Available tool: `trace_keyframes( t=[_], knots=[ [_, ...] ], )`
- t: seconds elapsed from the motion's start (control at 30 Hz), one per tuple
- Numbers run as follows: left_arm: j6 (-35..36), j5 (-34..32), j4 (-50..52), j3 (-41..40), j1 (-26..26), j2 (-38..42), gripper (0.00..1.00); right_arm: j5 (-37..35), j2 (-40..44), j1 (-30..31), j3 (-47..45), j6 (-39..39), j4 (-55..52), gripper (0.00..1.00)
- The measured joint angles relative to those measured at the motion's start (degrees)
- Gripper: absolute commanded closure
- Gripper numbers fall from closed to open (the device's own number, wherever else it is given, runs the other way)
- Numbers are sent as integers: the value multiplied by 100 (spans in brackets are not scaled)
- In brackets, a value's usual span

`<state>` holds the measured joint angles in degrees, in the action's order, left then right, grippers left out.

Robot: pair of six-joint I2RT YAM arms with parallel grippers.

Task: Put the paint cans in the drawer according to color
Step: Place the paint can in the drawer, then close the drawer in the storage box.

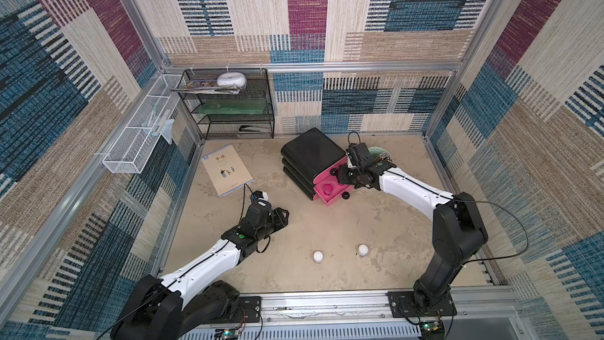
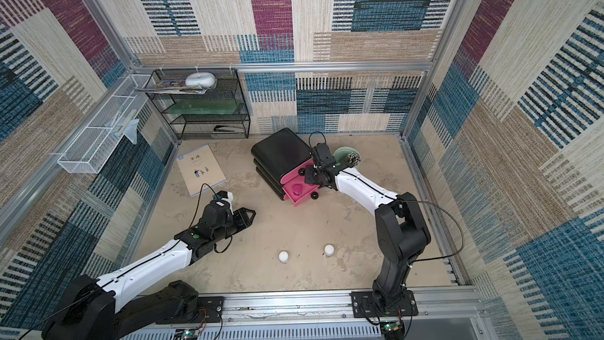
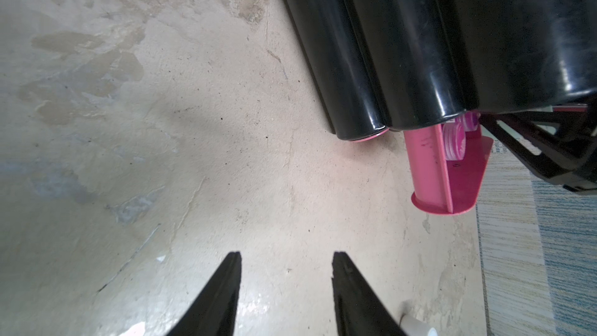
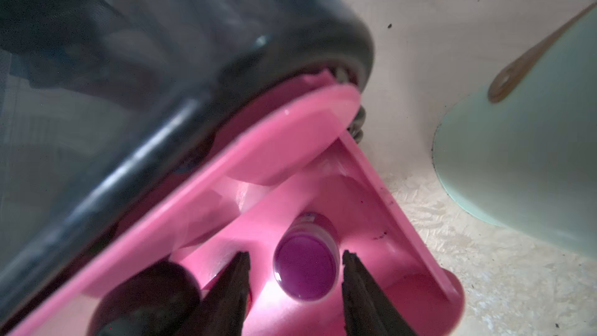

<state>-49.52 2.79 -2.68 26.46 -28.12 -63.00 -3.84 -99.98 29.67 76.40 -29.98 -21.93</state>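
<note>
Both magenta cans (image 3: 552,142) sit in the open tier of the drawer (image 1: 310,152), the right gripper (image 4: 295,253) hanging over one with jaws apart and gripping nothing. Two white cans (image 1: 318,256) stand on the table (image 1: 327,230) near the front, yet to be stowed; the left gripper (image 3: 286,253) hovers open and empty, and no green cans show.

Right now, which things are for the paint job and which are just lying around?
For the job: drawer unit, magenta paint can in its open drawer, two white paint cans.
Just lying about: book, mesh rack, pencil cup, wire basket.
</note>
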Motion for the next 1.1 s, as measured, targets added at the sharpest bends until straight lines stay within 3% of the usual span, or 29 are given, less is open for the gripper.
trace_keyframes(
  t=[0.23,0.57,0.8,1.1],
  knots=[
    [-26,0,0,0,2,55,50,26,831,9,-275,-68,2,57],
    [-66,17,-15,52,13,44,50,260,2159,4,-2697,-994,656,73],
    [-74,20,-17,63,13,42,50,79,1880,-9,-2905,-1517,1309,82],
    [-105,17,-7,15,15,116,50,-20,1069,-17,-2256,-1561,1764,83]
  ],
)
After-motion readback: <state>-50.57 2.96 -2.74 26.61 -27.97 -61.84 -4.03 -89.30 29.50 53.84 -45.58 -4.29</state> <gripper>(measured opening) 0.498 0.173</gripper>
